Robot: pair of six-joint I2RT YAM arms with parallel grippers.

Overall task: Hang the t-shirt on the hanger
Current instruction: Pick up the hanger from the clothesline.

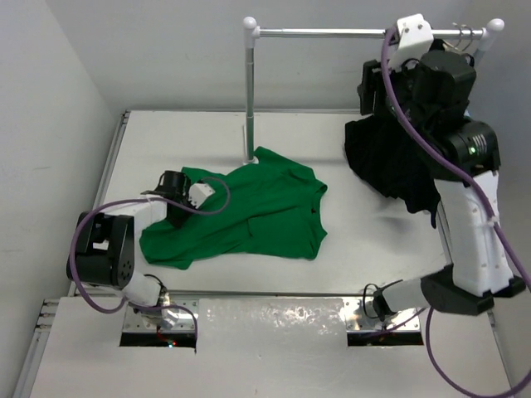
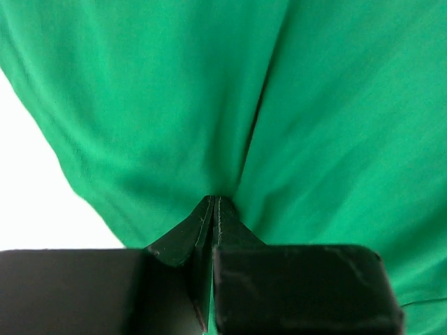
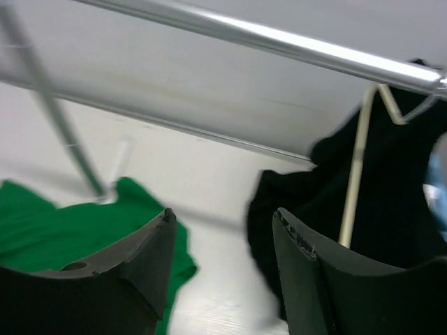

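The bright green t-shirt [image 1: 257, 211] lies crumpled on the white table [image 1: 365, 249]. My left gripper [image 1: 176, 199] sits low on the shirt's left part. In the left wrist view it [image 2: 213, 199] is shut, and the green cloth [image 2: 154, 105] puckers into a fold at the fingertips. My right gripper [image 1: 367, 83] is raised near the rail at the back right. It [image 3: 223, 213] is open with nothing between its fingers. A bare cream hanger [image 3: 355, 174] hangs from the rail against the black garment [image 3: 391, 202], just right of the right finger.
A silver rail [image 1: 348, 33] on an upright post [image 1: 249, 91] spans the back. The black garment [image 1: 390, 162] hangs from it down to the table. A bit of light-blue cloth [image 3: 436, 178] shows at the right edge. Grey walls stand left and behind.
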